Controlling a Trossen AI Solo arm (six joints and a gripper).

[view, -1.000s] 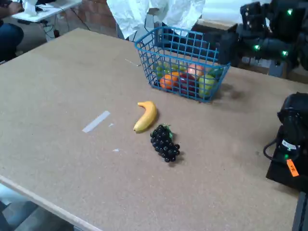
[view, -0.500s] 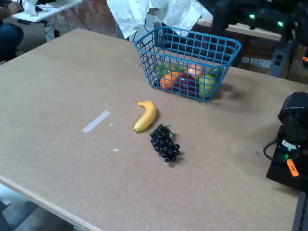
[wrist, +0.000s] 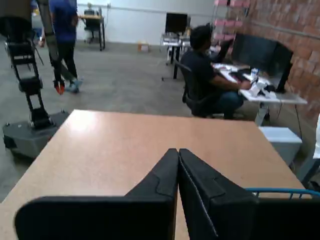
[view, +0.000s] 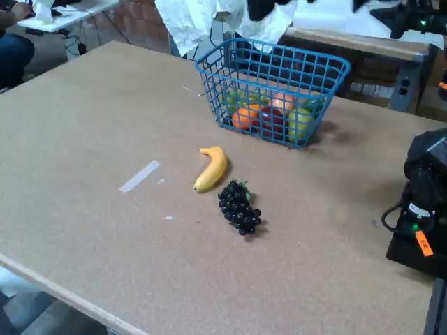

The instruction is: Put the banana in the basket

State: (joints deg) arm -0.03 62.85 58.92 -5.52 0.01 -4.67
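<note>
The banana (view: 211,169) lay on the brown worktop (view: 84,125) in the fixed view, curved, with its stem end pointing up toward the basket (view: 272,91) and nothing holding it. Just beside its lower end, to the right, sat a bunch of dark grapes (view: 239,207), close to the banana though contact could not be made out. A strip of pale tape (view: 139,176) was stuck to the worktop to the left, well apart from both.

The basket stood farther back, clear of the banana, and held several round fruits (view: 271,115) in orange, red and green. Crumpled white sheeting (view: 209,21) hung behind it.

In the wrist view the gripper (wrist: 178,154) pointed out over bare worktop (wrist: 115,145), its two black fingers (wrist: 162,175) pressed together at the tips with nothing between them. A curve of the basket's blue rim (wrist: 280,190) showed at the lower right. Beyond the worktop edge a person sat at a desk (wrist: 260,90) against a brick wall, and another person stood on the floor at the far left.
</note>
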